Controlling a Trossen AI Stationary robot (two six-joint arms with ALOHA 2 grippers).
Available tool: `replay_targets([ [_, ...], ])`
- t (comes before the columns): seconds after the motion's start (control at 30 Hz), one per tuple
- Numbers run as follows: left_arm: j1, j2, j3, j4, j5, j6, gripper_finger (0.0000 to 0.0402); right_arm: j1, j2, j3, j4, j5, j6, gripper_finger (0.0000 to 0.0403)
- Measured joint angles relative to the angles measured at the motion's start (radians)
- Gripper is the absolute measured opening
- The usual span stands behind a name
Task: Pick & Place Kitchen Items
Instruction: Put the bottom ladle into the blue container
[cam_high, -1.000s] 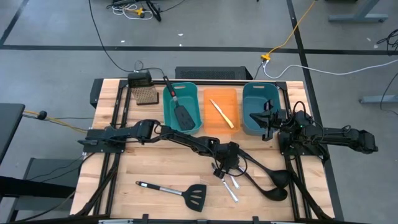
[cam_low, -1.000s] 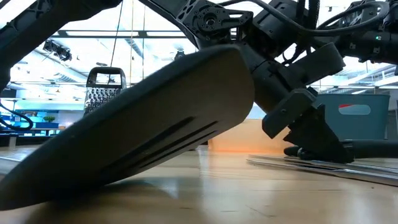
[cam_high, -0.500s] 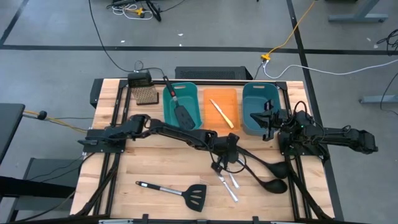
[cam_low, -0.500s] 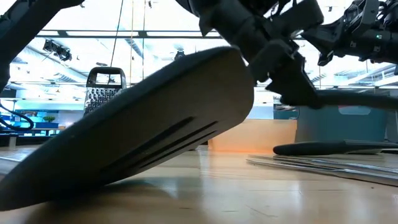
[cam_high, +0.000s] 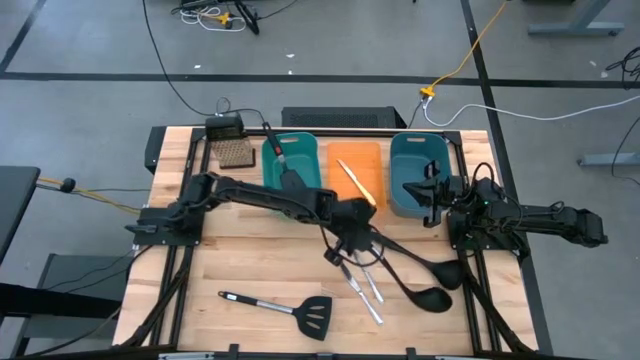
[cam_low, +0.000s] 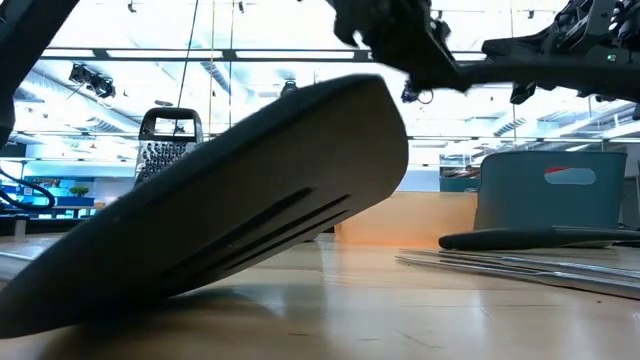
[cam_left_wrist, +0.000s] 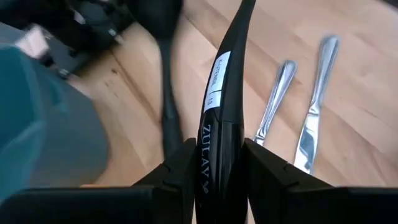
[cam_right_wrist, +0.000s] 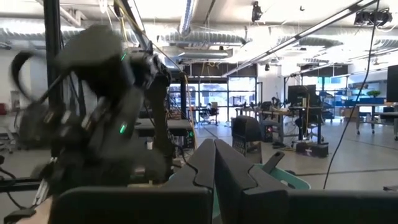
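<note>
Over the pale wooden table (cam_high: 250, 275), the left gripper (cam_left_wrist: 216, 163) clamps a long black plastic ladle (cam_left_wrist: 227, 93), seemingly lifted; the right gripper (cam_high: 432, 192), fingers closed together, holds nothing.

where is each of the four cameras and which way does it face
High: overhead, straight down on the table and both arms.
Low: at tabletop height, level across; a spatula fills it.
Left wrist: looks past its closed jaws along the held ladle at two knives.
Right wrist: over shut jaws into the room.
Shared: the ladle also shows from overhead.
</note>
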Motion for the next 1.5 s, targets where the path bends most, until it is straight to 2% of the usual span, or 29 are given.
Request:
replay_targets([
  [0.1,0.019,-0.076,-0.053,-0.006,0.025,0.005,0.0109,0.000,0.000,0.000,0.002,0.000,0.001,0.0007],
  [0.2,0.046,-0.185,-0.167,0.036,0.065,-0.009,0.0109,0.000,0.000,0.000,0.006,0.001,0.002,0.0007],
  [0.27,0.068,-0.277,-0.283,0.121,0.090,-0.034,0.0109,0.000,0.000,0.000,0.007,0.002,0.002,0.0007],
  [0.43,0.121,-0.493,-0.594,0.354,0.066,-0.069,0.0109,0.000,0.000,0.000,0.025,0.003,0.004,0.0007],
  [0.57,0.162,-0.633,-0.758,0.515,0.057,-0.107,0.0109,0.000,0.000,0.000,0.068,0.003,0.004,0.0007],
  [0.7,0.195,-0.719,-0.871,0.587,0.076,-0.120,0.0109,0.000,0.000,0.000,0.086,0.003,0.004,0.0007],
  [0.83,0.251,-0.801,-0.994,0.769,0.121,-0.148,0.0109,0.000,0.000,0.000,0.085,0.003,0.007,0.0007],
  [0.93,0.310,-0.836,-1.056,0.868,0.112,-0.192,0.0109,0.000,0.000,0.000,0.084,0.001,0.014,0.0007],
  [1.03,0.365,-0.835,-1.023,0.854,0.067,-0.250,0.0109,0.000,0.002,0.000,0.083,-0.012,0.014,0.0007],
  [1.17,0.423,-0.824,-0.896,0.784,-0.011,-0.273,0.0109,0.001,0.003,0.000,0.080,-0.078,-0.007,0.0007],
  [1.33,0.521,-0.784,-0.657,0.573,-0.046,-0.233,0.0109,0.001,0.003,0.000,0.078,-0.140,-0.014,0.0007],
  [1.5,0.604,-0.655,-0.433,0.365,-0.036,-0.115,0.0109,0.015,0.011,0.000,0.069,-0.138,0.000,0.0006],
])
